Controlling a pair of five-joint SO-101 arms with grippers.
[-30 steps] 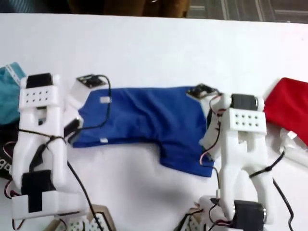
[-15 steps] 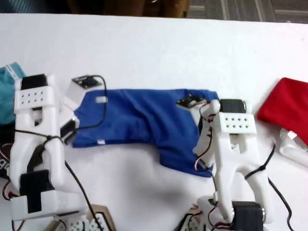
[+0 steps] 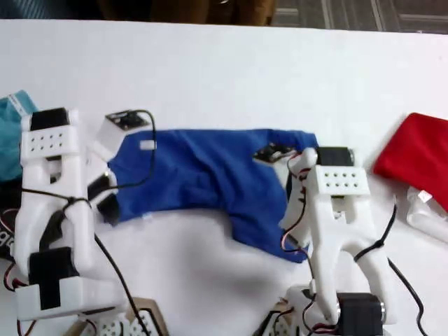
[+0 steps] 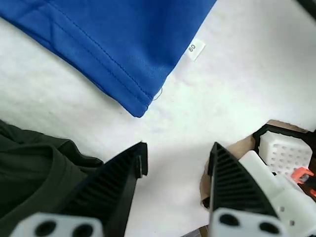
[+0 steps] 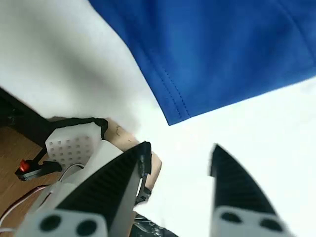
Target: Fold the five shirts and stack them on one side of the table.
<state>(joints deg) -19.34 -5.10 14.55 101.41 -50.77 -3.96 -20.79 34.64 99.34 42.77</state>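
A blue shirt (image 3: 203,175) lies spread across the middle of the white table (image 3: 224,70), one sleeve pointing to the near edge. My left gripper (image 4: 175,163) is open just off the shirt's left lower corner (image 4: 133,103), where a small white tag (image 4: 196,48) sticks out; in the high view the left gripper (image 3: 106,199) sits at that corner. My right gripper (image 5: 177,158) is open above bare table, just off a hemmed corner of the blue shirt (image 5: 170,118). The right arm (image 3: 336,203) covers the shirt's right edge.
A red shirt (image 3: 416,161) lies at the right edge beside a white object (image 3: 427,217). A teal shirt (image 3: 10,133) lies at the left edge, a dark green one (image 4: 29,168) under the left arm. Both arm bases (image 3: 315,322) stand along the near edge.
The right arm has shifted left and toward the near edge, baring the shirt's far right corner. The left gripper dipped toward the shirt's left lower corner, which moved slightly toward the near edge.
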